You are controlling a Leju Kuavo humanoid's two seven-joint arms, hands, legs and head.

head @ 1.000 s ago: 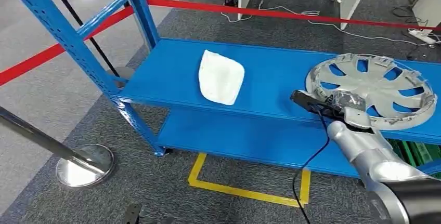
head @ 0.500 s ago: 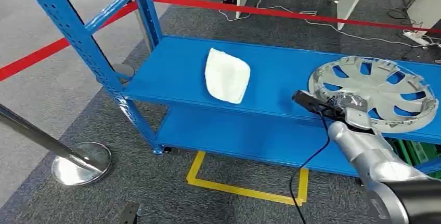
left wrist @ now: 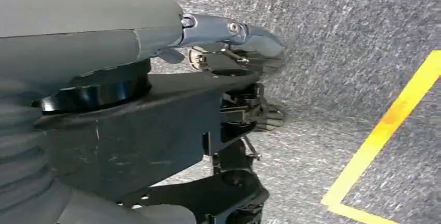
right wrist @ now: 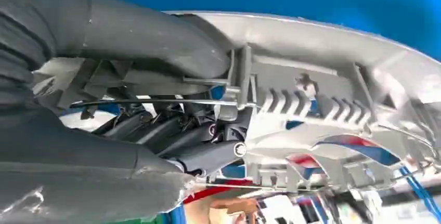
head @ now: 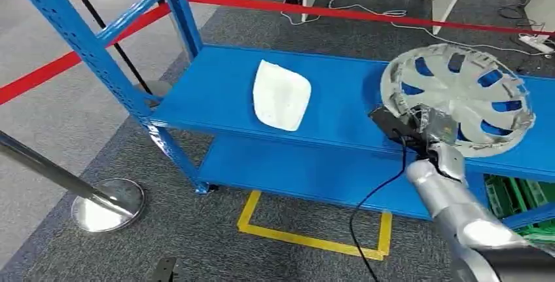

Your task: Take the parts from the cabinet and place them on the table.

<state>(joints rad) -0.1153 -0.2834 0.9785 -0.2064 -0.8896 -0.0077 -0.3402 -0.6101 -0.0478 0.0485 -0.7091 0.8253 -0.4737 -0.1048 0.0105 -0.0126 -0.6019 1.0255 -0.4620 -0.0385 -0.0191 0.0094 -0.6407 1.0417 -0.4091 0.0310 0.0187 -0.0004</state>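
Note:
A silver hubcap [head: 458, 92] stands tilted on the blue cabinet shelf [head: 216, 92] at the right, its far side raised. My right hand [head: 435, 128] grips its near rim; in the right wrist view the thumb [right wrist: 156, 37] lies over the hubcap's rim [right wrist: 322, 52] and the dark fingers [right wrist: 171, 130] curl under it. A white bagged part [head: 281, 94] lies flat in the middle of the same shelf, clear of the hand. My left hand [left wrist: 234, 104] hangs over grey carpet, holding nothing, thumb and fingers apart.
A blue upright post [head: 85, 40] rises at the shelf's left corner, with a lower shelf [head: 307, 171] beneath. Red barrier tape [head: 366, 15] runs behind. A chrome stanchion base [head: 108, 205] and a yellow floor mark [head: 307, 239] are in front. A green crate [head: 517, 193] sits low right.
The hubcap has lifted from flat to tilted, its far side raised, its near rim in my right hand, and drawn slightly left. The white part has stayed put; the view shifted a little.

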